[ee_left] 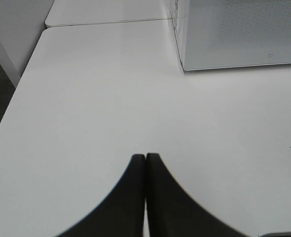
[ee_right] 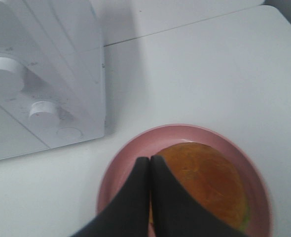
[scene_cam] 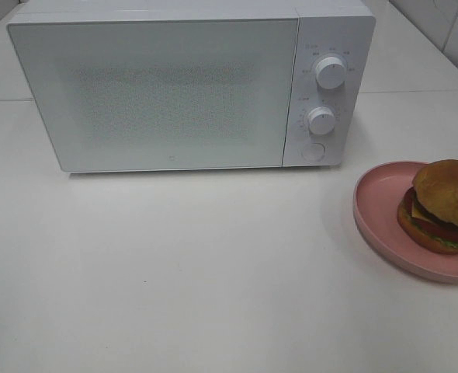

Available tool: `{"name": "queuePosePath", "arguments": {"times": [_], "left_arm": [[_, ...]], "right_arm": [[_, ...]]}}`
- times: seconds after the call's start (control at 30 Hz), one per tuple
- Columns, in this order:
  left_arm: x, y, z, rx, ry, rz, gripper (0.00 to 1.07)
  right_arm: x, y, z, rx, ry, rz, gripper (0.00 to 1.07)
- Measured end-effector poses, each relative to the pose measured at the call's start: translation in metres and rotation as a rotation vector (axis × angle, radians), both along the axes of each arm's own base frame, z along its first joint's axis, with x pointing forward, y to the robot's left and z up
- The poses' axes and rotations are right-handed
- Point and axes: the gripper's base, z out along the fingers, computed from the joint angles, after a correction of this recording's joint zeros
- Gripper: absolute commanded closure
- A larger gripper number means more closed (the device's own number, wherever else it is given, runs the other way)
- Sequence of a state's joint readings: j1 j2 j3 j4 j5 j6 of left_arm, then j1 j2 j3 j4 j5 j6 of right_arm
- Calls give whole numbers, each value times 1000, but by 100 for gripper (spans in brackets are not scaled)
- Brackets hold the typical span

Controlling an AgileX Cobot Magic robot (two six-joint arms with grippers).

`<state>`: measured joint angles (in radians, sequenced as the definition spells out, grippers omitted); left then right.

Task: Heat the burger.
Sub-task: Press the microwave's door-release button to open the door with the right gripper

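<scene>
Looking over the bench, where has the burger (scene_cam: 445, 203) got to?

It sits on a pink plate (scene_cam: 376, 203) on the white table (scene_cam: 198, 272), off to the right of the microwave (scene_cam: 167, 93) and a little nearer us. Bun on top, with cheese, tomato and lettuce showing at the side. It is on the far-right part of the plate, and the high camera's edge cuts a bit of both off.

And the microwave?

Door (scene_cam: 155, 93) closed, frosted front facing us. Two white knobs (scene_cam: 331, 71) stand one above the other on the panel, with a round button (scene_cam: 313, 151) under them.

What are the arms doing?

Neither shows from the high camera. From its own wrist camera, the left gripper (ee_left: 145, 157) has its two dark fingers pressed flat together with nothing between them, over bare table near the microwave's left front corner.

The right one?

The right gripper (ee_right: 150, 159) is the same, fingers clenched tip to tip and holding nothing. It hangs above the plate, tips over the burger's edge on the side nearer the microwave. Whether it touches the bun, I cannot tell.
</scene>
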<state>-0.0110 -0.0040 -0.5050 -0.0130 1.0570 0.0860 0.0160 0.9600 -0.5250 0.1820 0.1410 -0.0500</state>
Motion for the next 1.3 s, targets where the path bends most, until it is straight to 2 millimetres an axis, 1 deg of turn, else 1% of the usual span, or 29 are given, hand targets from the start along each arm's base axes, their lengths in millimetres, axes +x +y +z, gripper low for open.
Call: {"name": "queuePosePath", "arguments": {"times": [0.07,0.1,0.13,0.2,0.23,0.27,0.3,0.33,0.37,0.4,0.43,0.47,0.5,0.53,0.57,0.6,0.63,0.67,0.7,0.73,0.77,0.87,0.9,1.03,1.07,1.13,1.17,1.23,1.3], "left_arm": [[0,0,0,0,0,0,106],[0,0,0,0,0,0,106],[0,0,0,0,0,0,106],[0,0,0,0,0,0,106],[0,0,0,0,0,0,106],[0,0,0,0,0,0,106],[0,0,0,0,0,0,106],[0,0,0,0,0,0,106],[0,0,0,0,0,0,106],[0,0,0,0,0,0,106],[0,0,0,0,0,0,106],[0,0,0,0,0,0,106],[0,0,0,0,0,0,106],[0,0,0,0,0,0,106],[0,0,0,0,0,0,106],[0,0,0,0,0,0,106],[0,0,0,0,0,0,106],[0,0,0,0,0,0,106],[0,0,0,0,0,0,106],[0,0,0,0,0,0,106],[0,0,0,0,0,0,106],[0,0,0,0,0,0,106],[0,0,0,0,0,0,106],[0,0,0,0,0,0,106],[0,0,0,0,0,0,106],[0,0,0,0,0,0,106],[0,0,0,0,0,0,106],[0,0,0,0,0,0,106],[0,0,0,0,0,0,106]], "right_arm": [[0,5,1,0,-8,24,107],[1,16,1,0,-20,80,107],[1,16,1,0,-20,80,107],[5,33,-4,-1,-17,160,107],[5,33,-4,-1,-17,160,107],[6,39,-6,0,-9,187,107],[10,50,-12,-1,7,234,107],[10,50,-12,-1,7,234,107],[13,63,-19,-5,21,282,107],[15,69,-23,-8,25,308,107],[15,69,-23,-8,25,308,107],[17,83,-31,-12,44,357,107],[17,83,-31,-12,44,357,107],[19,89,-34,-13,50,374,107],[23,103,-40,-10,66,410,107],[23,103,-40,-10,66,410,107],[29,115,-44,4,75,428,107],[31,121,-46,1,82,444,107],[31,121,-46,1,82,444,107],[38,131,-52,18,111,443,107],[41,135,-55,29,127,437,107],[48,141,-60,57,153,414,107],[54,145,-66,77,174,392,107],[62,149,-78,116,199,346,107],[62,149,-78,116,199,346,107],[67,151,-84,206,196,271,107],[67,151,-84,206,196,271,107],[71,153,-87,294,196,201,107],[72,153,-88,330,194,175,107]]}}
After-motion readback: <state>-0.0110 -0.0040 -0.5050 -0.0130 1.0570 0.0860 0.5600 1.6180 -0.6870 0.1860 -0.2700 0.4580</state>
